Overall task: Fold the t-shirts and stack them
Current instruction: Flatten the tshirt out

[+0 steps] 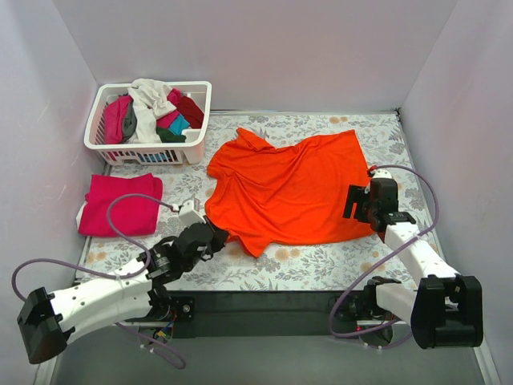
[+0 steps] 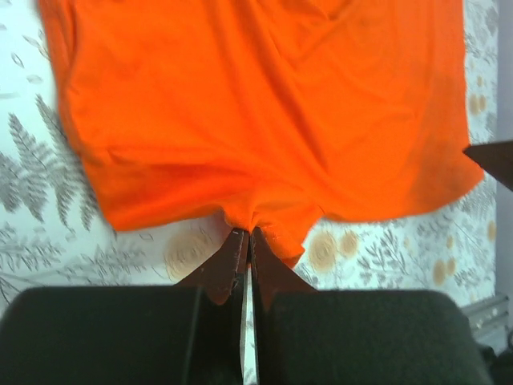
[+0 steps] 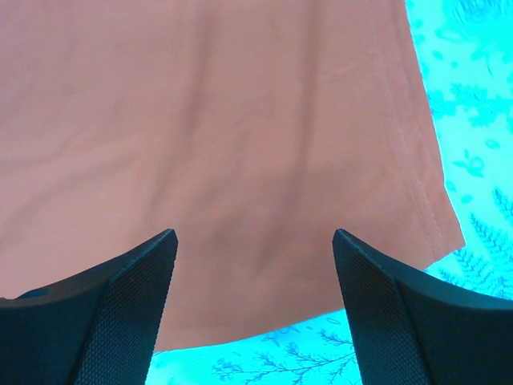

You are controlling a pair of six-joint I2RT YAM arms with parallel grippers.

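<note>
**Orange t-shirt laid out on the tabletop, gripped at one edge**

At the far left, a folded magenta-pink t-shirt is seen lying flat on the flower-patterned tabletop. Just behind it, a white slatted basket is set against the back wall and is filled with a heap of shirts in white, pink, dark red and teal. Nearer the front, the left claw is clenched on a bunched fold at the near-left edge of the orange t-shirt. This shirt is spread loosely, with wrinkles, across the middle of the tabletop. At its right edge the right claw is held released, its jaws wide apart above the hem; no cloth is caught between them
</note>
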